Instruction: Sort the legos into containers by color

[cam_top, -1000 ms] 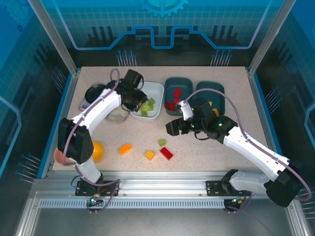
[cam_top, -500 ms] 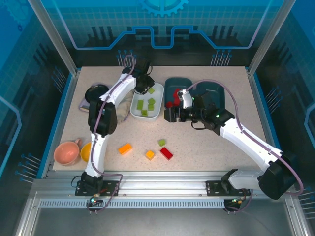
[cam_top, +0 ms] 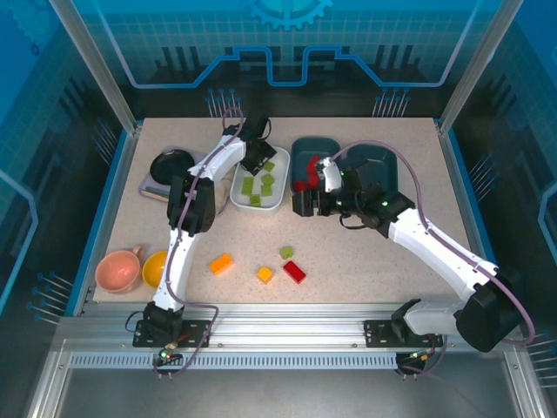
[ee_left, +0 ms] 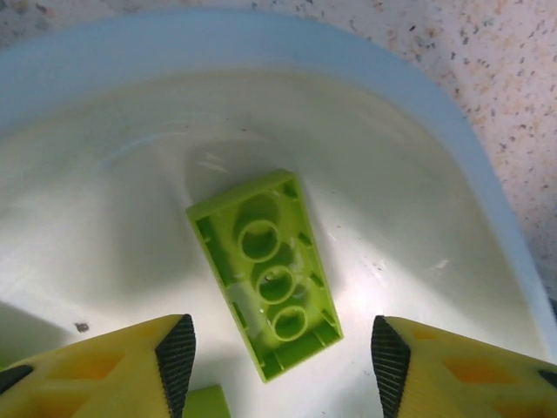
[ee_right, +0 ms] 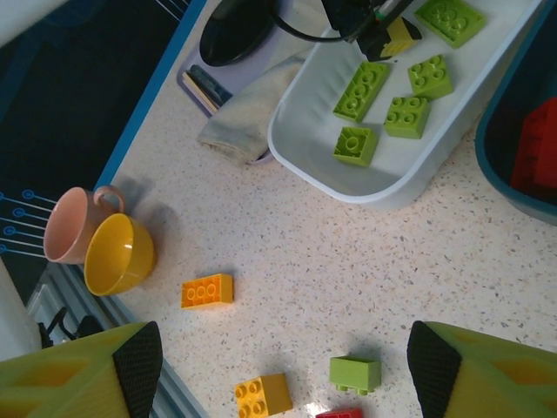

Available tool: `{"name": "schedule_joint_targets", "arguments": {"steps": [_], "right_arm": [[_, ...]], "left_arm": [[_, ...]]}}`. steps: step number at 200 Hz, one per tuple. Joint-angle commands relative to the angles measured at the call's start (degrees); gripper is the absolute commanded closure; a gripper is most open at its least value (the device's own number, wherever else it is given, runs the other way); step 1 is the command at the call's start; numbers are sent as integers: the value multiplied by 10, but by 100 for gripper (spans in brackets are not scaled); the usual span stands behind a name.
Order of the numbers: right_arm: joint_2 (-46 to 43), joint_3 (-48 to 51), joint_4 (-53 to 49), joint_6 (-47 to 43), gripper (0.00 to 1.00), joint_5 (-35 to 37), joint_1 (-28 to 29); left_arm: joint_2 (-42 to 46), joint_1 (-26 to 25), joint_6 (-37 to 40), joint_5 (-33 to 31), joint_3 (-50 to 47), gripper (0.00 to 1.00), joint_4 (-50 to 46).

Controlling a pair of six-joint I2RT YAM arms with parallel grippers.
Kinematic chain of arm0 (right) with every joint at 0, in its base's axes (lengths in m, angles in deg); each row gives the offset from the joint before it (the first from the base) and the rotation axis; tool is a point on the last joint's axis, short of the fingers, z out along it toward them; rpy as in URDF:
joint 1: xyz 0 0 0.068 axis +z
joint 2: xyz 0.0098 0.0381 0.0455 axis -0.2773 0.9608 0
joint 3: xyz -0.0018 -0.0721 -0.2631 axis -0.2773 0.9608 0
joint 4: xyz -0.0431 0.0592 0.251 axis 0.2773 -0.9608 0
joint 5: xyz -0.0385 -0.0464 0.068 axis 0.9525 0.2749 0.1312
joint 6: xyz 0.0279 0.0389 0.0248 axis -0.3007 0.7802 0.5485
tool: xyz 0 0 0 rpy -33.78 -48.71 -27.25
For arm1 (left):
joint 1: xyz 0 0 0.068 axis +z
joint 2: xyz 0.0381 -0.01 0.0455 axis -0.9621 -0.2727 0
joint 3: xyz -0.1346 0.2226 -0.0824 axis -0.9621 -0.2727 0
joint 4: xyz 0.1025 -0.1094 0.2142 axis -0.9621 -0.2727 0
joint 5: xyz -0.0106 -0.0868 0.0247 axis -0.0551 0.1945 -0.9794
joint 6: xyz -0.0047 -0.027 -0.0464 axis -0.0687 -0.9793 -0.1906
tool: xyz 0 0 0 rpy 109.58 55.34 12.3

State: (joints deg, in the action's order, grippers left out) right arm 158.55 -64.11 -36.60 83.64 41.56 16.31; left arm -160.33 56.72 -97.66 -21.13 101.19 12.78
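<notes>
Lime-green plastic bricks (ee_right: 359, 90) lie in the shallow white rounded-rectangle tray (ee_right: 348, 187), five of them in the right wrist view, all spread loosely on its floor. One long green brick (ee_left: 265, 274) lies flat near the tray's curved end wall, showing three round tubes in a row. The left gripper (ee_left: 278, 348) hangs right above it with its jaws spread wide, and nothing sits between the yellow fingers (ee_left: 174, 357).

Just to the right of the white tray stands a dark teal tray (cam_top: 306, 146) holding red bricks (cam_top: 305, 183). A second dark teal tray (cam_top: 374, 157) sits beside that one, partly covered by the right arm.

The right gripper (cam_top: 302, 202) hovers over the table near the front edge of the first teal tray, its jaws parted and empty.

Four bricks lie loose on the speckled table (cam_top: 365, 261), well apart from the trays:
- an orange rectangular brick (cam_top: 221, 263)
- a smaller yellow-orange brick (cam_top: 265, 274)
- a small green brick (cam_top: 286, 252)
- a red brick (cam_top: 294, 272) just beside the green one

At the table's left edge a pink mug (cam_top: 117, 272) touches a round yellow-orange bowl (cam_top: 157, 268). A round black bowl (cam_top: 171, 163) and a crumpled pale cloth (ee_right: 248, 109) sit left of the white tray.
</notes>
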Motion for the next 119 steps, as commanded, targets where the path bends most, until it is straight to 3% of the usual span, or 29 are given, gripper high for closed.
{"name": "schedule_joint_targets", "arguments": {"steps": [1,42,68,119], "right_arm": [[18,-17,-38,-62,23,29,19],[63,-27,-31,-180,22,47,100],[123,-67,-50,-278,19,61,168],[282,-165,-87,-389,13,118,269]], "left_arm": [[61,0,-3,18,20,38,-22],[239,0,9,6,-99,33,-46],[397,5,12,-16,-262,31,-69],[738,7,-36,-72,-568,29,-129]]}}
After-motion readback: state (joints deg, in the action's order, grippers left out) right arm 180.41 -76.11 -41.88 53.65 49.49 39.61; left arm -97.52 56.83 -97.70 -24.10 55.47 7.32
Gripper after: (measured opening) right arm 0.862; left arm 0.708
